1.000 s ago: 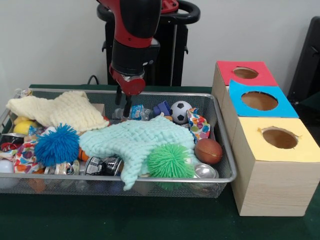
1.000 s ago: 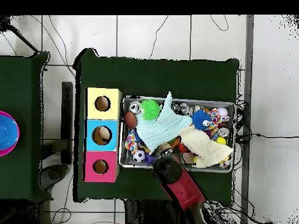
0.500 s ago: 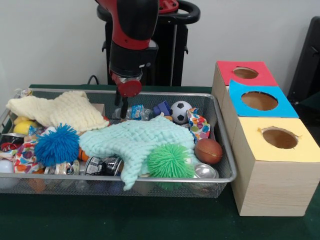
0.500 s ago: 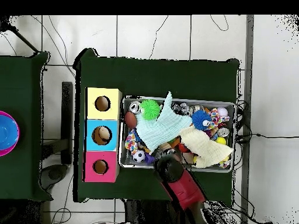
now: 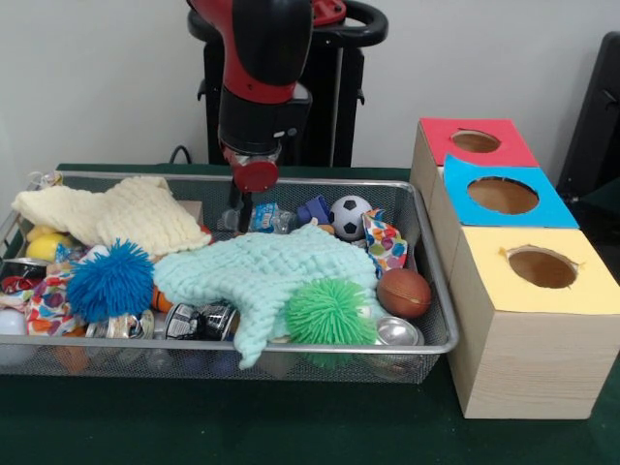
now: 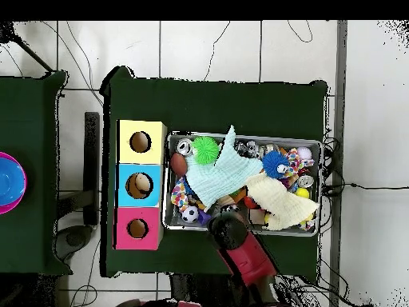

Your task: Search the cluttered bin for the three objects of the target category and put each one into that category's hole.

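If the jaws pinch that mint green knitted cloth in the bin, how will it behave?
The mint green knitted cloth would probably sag and trail: it drapes limply over the clutter and the wire mesh bin's front rim. It may drag the green spiky ball resting against it.

Wire-mesh metal bin [image 5: 113, 360]; knitted cloth [image 5: 262, 271]; wooden box [image 5: 528, 358].

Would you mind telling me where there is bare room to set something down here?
Bare green table lies along the bin's front rim, and a narrower strip before the yellow-topped box. In the overhead view, cloth is free beyond the bin's far rim. Inside the bin it is crowded; the claw hangs over its back edge.
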